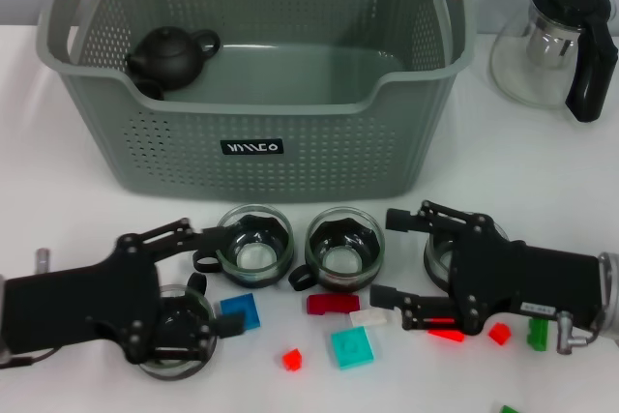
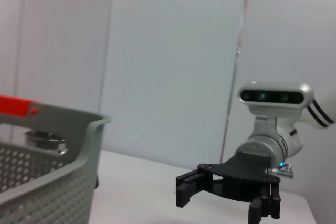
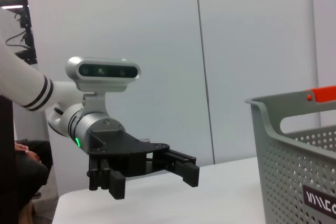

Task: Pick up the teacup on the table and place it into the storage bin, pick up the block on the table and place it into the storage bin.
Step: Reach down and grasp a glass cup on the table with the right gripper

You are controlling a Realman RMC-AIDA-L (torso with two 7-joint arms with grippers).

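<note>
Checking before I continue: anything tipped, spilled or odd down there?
Nothing spilled or tipped. The teacups stand upright, blocks lie scattered flat, and a black teapot already sits upright in the storage bin.

Bright, even overhead light washes the white table (image 1: 542,191), throwing only soft shadows under the storage bin (image 1: 261,157); glare glints off the glass teacups (image 1: 256,239).

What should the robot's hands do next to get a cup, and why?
Probably lower the left hand a little and shut it on the glass teacup beneath it. Both hands are open and low over the table, the right hand by another cup, and no glass cup lies in the storage bin yet, only a black teapot.
</note>
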